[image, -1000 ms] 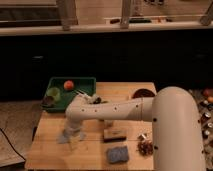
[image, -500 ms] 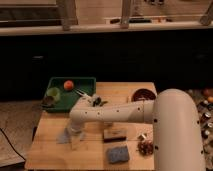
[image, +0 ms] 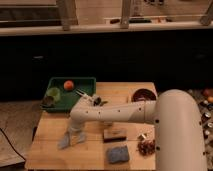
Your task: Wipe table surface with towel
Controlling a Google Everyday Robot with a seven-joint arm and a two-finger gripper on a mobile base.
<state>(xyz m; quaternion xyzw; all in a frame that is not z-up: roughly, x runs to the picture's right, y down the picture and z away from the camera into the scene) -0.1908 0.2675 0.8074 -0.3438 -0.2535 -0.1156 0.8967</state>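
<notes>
The towel point(image: 66, 141) lies bunched on the worktop point(image: 50, 125) near its front-left corner, pale against the wood; the hand point(image: 75, 132) points down onto the towel's upper part, clenched on the cloth; the white arm point(image: 120, 111) reaches to it from the right across the middle of the worktop; just right of the towel sits a brown brush point(image: 114, 134), and a blue-grey sponge point(image: 117, 154) lies by the front edge; a green tray point(image: 75, 79) with an orange fruit point(image: 69, 85) occupies the back-left corner; a dark red bowl point(image: 144, 94) stands near the back-right corner.
</notes>
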